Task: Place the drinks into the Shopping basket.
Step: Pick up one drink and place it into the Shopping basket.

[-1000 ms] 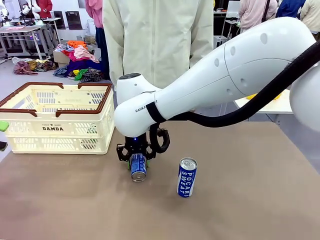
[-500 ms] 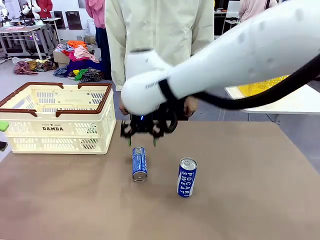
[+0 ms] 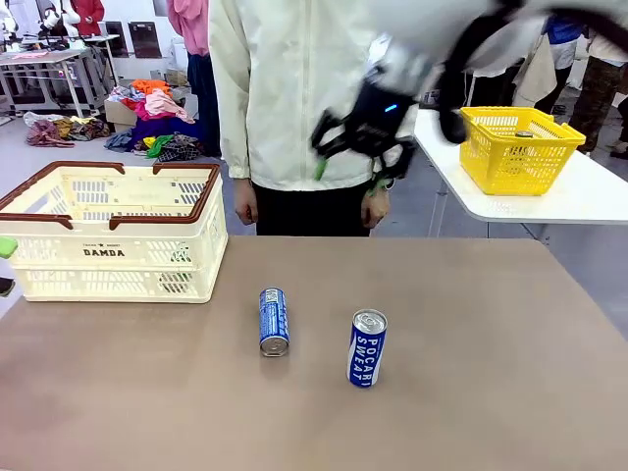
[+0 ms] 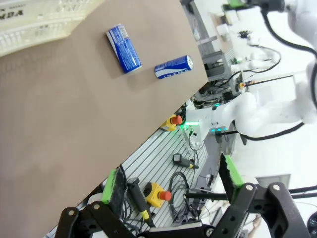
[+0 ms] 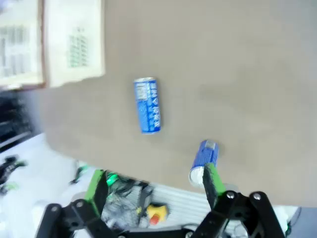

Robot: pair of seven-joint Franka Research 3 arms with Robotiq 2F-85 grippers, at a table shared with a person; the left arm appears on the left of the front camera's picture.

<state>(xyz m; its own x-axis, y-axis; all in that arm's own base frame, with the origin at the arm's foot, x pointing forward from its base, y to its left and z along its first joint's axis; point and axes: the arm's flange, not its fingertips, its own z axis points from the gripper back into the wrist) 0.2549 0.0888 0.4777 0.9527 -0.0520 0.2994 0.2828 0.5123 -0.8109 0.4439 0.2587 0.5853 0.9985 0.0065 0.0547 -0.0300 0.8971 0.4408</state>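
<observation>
Overhead, the right gripper [image 3: 348,169] hangs with jaws wide apart and empty, before the person [image 3: 294,88]. The left gripper [image 4: 173,178] likewise gapes empty, beyond the table [image 3: 491,392] edge. A blue can [image 3: 274,321] lies on its side, a second can [image 3: 367,348] stands upright nearby, both outside the basket [image 3: 59,280].

I see my left gripper [image 4: 172,178] as black linkage with pale pivot screws and green pads [image 4: 115,184]; my right gripper [image 5: 154,183] matches. At one o'clock, a black cable [image 3: 453,98] runs along the white arm [image 3: 432,12]. At twelve, the person [image 3: 294,88] wears a cream long-sleeved jacket.
</observation>
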